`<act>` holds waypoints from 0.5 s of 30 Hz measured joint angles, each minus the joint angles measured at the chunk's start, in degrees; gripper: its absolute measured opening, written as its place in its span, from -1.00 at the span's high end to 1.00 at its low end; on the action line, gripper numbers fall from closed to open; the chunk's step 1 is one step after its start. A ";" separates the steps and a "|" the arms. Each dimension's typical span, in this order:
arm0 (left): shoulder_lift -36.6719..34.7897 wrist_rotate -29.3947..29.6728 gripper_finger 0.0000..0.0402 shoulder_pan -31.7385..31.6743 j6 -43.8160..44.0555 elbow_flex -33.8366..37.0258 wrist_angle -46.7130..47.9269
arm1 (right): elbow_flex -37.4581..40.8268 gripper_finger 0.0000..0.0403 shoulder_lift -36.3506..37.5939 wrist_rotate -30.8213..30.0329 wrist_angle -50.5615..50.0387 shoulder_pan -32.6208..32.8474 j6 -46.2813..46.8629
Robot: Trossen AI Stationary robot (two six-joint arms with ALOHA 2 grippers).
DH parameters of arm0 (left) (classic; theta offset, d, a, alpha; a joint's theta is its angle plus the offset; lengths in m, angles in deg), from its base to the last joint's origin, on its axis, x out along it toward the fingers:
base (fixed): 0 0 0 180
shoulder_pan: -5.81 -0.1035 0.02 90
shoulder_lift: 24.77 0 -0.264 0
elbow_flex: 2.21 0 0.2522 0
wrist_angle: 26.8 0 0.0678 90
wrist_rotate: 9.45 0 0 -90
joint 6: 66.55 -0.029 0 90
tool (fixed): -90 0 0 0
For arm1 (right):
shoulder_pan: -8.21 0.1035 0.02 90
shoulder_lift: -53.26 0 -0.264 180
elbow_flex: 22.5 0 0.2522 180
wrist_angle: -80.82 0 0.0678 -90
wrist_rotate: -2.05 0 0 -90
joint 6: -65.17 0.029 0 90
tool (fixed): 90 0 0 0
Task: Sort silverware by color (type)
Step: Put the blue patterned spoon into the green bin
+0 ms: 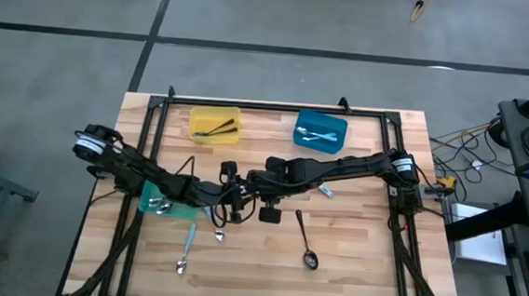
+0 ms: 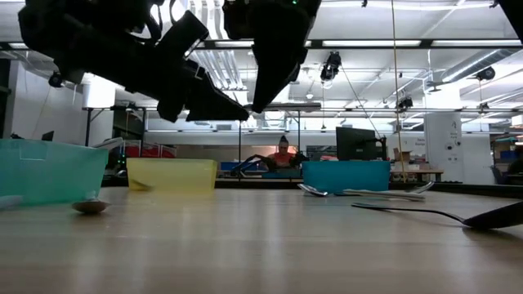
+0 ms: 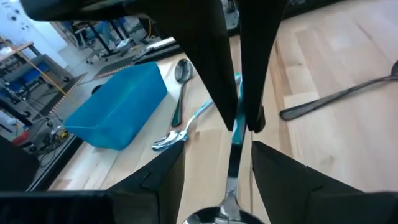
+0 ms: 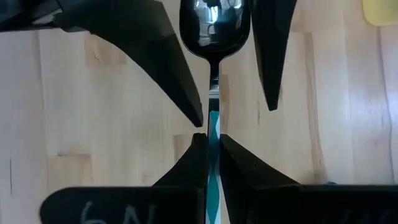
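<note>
On the dark plate at the base of my right gripper (image 4: pixel 212 142), just behind its fingers, I can see pale handwritten marks (image 4: pixel 109 214) that look like "6N", though they are cut off by the edge of my wrist view and I cannot be sure of them. Nothing else that I can see carries writing I can read: no label, brand, number or sign shows on the bins, the table or the spoon near my fingers, and anything in the room behind is too small to make out.
</note>
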 joint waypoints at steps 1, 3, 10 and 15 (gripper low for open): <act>0.11 -0.03 0.18 -0.06 0.00 -0.06 0.64 | 0.01 0.94 0.00 0.01 0.09 0.00 0.01; 0.11 -0.01 0.21 -0.07 0.22 -0.06 0.73 | 0.01 0.94 0.00 0.01 0.13 0.00 0.02; -0.44 -0.20 0.37 0.00 0.21 -0.06 1.32 | 0.01 0.94 -0.01 0.16 0.28 0.00 -0.08; -0.47 0.51 0.37 0.05 0.45 -0.06 1.58 | 0.01 0.93 0.00 0.01 0.48 0.00 -0.10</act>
